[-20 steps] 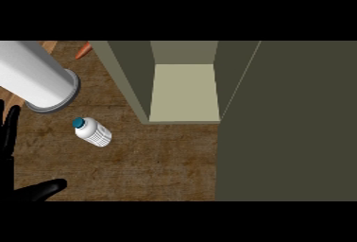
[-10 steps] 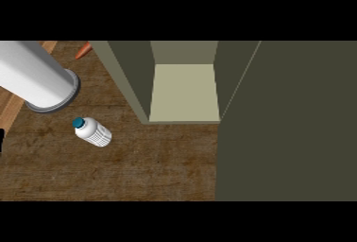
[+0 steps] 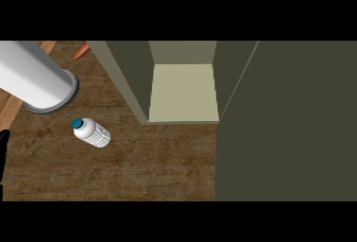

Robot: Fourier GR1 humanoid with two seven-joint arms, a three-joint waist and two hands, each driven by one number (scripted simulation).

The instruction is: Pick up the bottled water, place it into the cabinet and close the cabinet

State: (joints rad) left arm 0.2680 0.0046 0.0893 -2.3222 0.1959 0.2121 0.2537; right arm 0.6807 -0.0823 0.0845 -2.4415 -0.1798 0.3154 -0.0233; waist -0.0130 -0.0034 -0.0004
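The bottled water [image 3: 93, 133], white with a teal cap, lies on the brown counter [image 3: 140, 170], its cap pointing up-left. To its right stands the olive cabinet [image 3: 125, 75], open, showing a pale bare shelf [image 3: 184, 92]. The cabinet's door [image 3: 286, 123] is swung wide and fills the right side of the view. Only a thin black sliver of my left hand [image 3: 2, 156] shows at the left edge, well apart from the bottle. My right hand is out of the view.
A big white cylinder [image 3: 35, 75] on a grey base stands at the upper left, just above the bottle. A small orange object [image 3: 81, 50] lies behind it near the cabinet's left wall. The counter's wooden edge [image 3: 8, 111] runs along the left.
My left hand has pulled back out of the lower left corner; its fingers showed a second ago, now only a sliver at the edge. The bottle and the cabinet have not moved.
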